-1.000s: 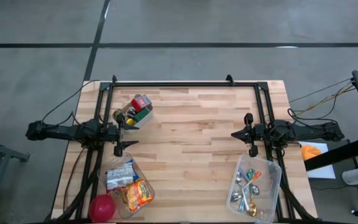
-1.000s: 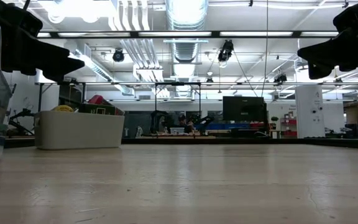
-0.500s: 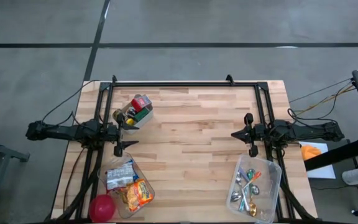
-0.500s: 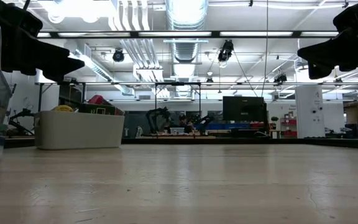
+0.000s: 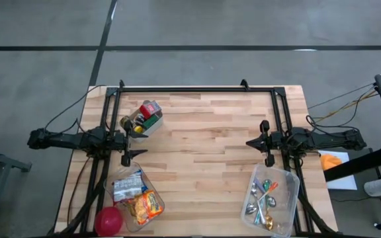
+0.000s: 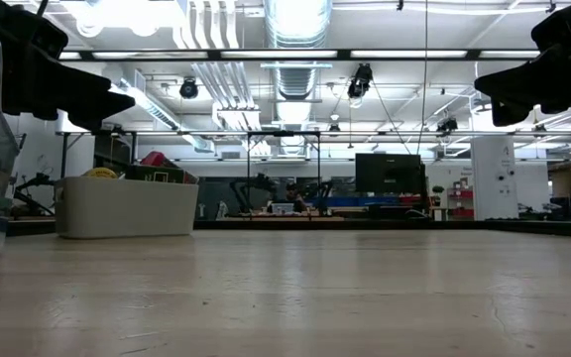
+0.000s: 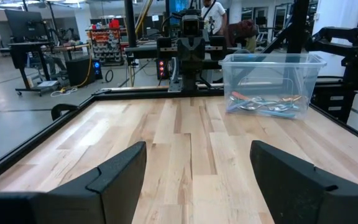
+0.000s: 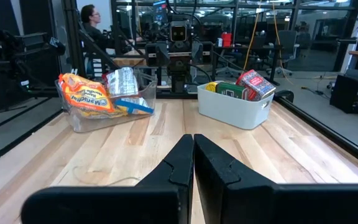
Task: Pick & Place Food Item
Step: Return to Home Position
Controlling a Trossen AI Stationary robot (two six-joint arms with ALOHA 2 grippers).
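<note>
Food items sit in two containers on the table's left half. A white bin (image 5: 143,119) (image 8: 235,102) at the far left holds a red box (image 8: 253,83) and green packs. A clear tub (image 5: 136,198) (image 8: 104,96) at the near left holds an orange snack bag (image 8: 82,96) and silvery packets. My left gripper (image 5: 132,140) (image 7: 197,180) hovers level at the left edge between the two, open and with nothing between its fingers. My right gripper (image 5: 260,142) (image 8: 192,162) hovers level at the right edge, shut on nothing.
A clear tub of spoons (image 5: 270,198) (image 7: 272,84) stands near the right front corner. A red round thing (image 5: 108,220) lies at the left front corner. A black frame (image 5: 197,89) runs around the table. Bare wood (image 5: 204,158) lies between the arms. People show in the room behind.
</note>
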